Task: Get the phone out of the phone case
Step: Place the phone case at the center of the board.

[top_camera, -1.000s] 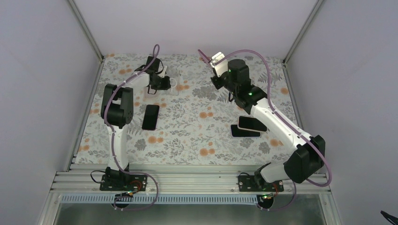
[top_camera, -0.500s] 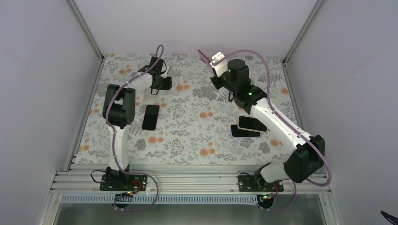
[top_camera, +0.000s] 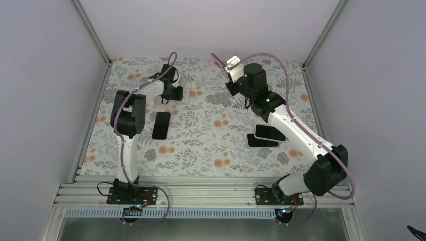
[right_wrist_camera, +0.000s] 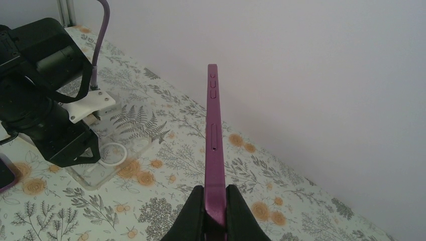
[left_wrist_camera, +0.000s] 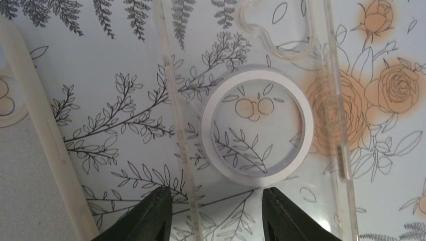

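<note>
Right gripper (right_wrist_camera: 215, 201) is clamped tight on the bottom end of the purple phone (right_wrist_camera: 213, 130), holding it upright and edge-on, up in the air and well clear of the floral tablecloth (left_wrist_camera: 100, 75). Over on the other side, the clear phone case (left_wrist_camera: 321, 125) lies flat on that cloth, white ring (left_wrist_camera: 207, 125) showing in its back, and the left gripper (left_wrist_camera: 216, 201) hangs right over it with its jaws moderately parted, gripping nothing, one long side rail of the case running between the two fingers. A black phone (top_camera: 161, 125) lies on the cloth nearer the left arm's base
</note>
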### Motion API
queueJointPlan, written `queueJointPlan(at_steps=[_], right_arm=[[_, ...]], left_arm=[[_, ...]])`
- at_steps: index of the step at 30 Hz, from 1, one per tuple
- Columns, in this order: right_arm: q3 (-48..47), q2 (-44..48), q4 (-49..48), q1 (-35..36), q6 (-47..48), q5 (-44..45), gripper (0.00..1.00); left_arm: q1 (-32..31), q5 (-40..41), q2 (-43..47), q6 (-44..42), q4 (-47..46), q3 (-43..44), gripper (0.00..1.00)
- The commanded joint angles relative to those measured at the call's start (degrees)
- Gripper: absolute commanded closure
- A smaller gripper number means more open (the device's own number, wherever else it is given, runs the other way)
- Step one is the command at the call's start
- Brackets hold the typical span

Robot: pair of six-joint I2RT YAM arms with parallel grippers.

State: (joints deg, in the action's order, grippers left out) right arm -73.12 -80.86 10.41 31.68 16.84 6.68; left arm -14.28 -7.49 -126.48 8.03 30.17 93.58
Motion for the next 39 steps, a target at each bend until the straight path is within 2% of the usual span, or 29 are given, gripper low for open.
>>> queueJointPlan(at_steps=[1, 7, 16, 24, 29, 33, 39], right_arm=[[-0.52, 1.46, -3.03, -0.51, -0.28, -1.0, 0.96], [-2.35, 1.29, -3.0, -0.33, 1.73, -1.43, 0.96], [-6.96, 0.87, -5.14, -0.07, 9.84, 1.43, 0.96], [-11.25, -1.53, -11.58, 2.89, 20.14, 9.34, 0.96], [-11.48, -3.34, -19.26, 6.96, 28.03, 15.86, 0.96], [-9.86, -4.16, -25.72, 10.13, 34.46, 20.43, 0.96], [-3.37, -5.03, -39.96, 15.38, 47.75, 26.34, 0.96]], left_arm=[[0.17, -1.43, 3.4, -0.31, 3.11, 1.53, 0.53], [1.16, -5.3, 11.09, 0.6, 2.37, 4.26, 0.45], [5.32, -16.72, 25.16, 6.43, -5.14, -0.17, 0.37], [6.55, -23.91, 35.5, 10.63, -12.81, 0.82, 0.29], [6.55, -32.85, 39.27, 17.91, -18.81, 0.47, 0.29], [6.54, -38.27, 40.95, 26.16, -24.82, -1.57, 0.25], [6.55, -43.74, 42.01, 38.33, -36.07, -9.9, 0.24]])
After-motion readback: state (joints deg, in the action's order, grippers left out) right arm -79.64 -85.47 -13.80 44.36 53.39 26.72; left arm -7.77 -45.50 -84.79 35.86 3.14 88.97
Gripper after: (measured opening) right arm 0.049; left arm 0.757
